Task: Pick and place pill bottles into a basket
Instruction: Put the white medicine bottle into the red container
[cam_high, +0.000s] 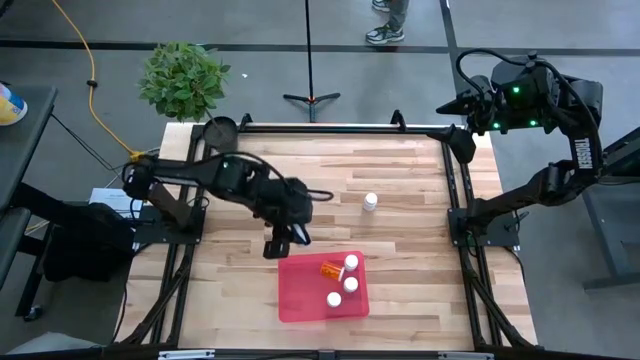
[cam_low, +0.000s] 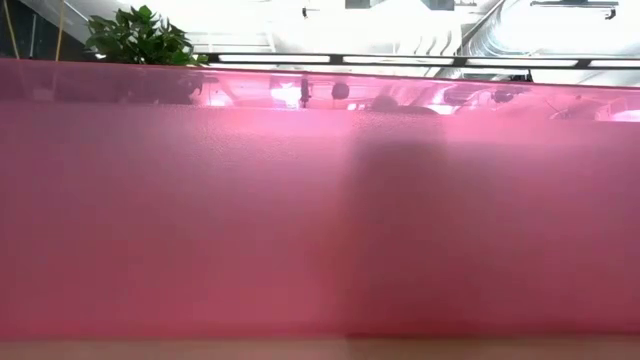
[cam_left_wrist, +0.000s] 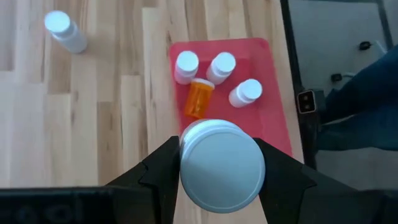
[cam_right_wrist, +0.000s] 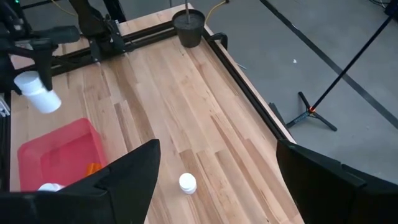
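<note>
My left gripper (cam_high: 285, 238) hangs just off the far left corner of the red basket (cam_high: 300, 300), shut on a white pill bottle (cam_left_wrist: 222, 174) whose cap faces the wrist camera. In the basket lie one orange bottle (cam_high: 330, 268) and three white bottles (cam_high: 351, 284). Another white bottle (cam_high: 370, 201) stands upright on the table's middle. My right gripper (cam_high: 468, 108) waits open, high over the table's far right corner, touching nothing. My left gripper pinches the white bottle's sides (cam_left_wrist: 180, 163), just under the cap, between its two fingers (cam_left_wrist: 158, 171). The fingers slant down from the table's left side. The bottle (cam_right_wrist: 38, 93) hangs tilted, its bottom end sticking out past the fingertips, clear of the table.
A small black pot (cam_high: 221, 128) sits at the table's far left corner, with a green plant (cam_high: 183, 78) growing out of it. The basket's red wall (cam_low: 320, 220) fills the low view. Bare wood lies to the basket's left and right.
</note>
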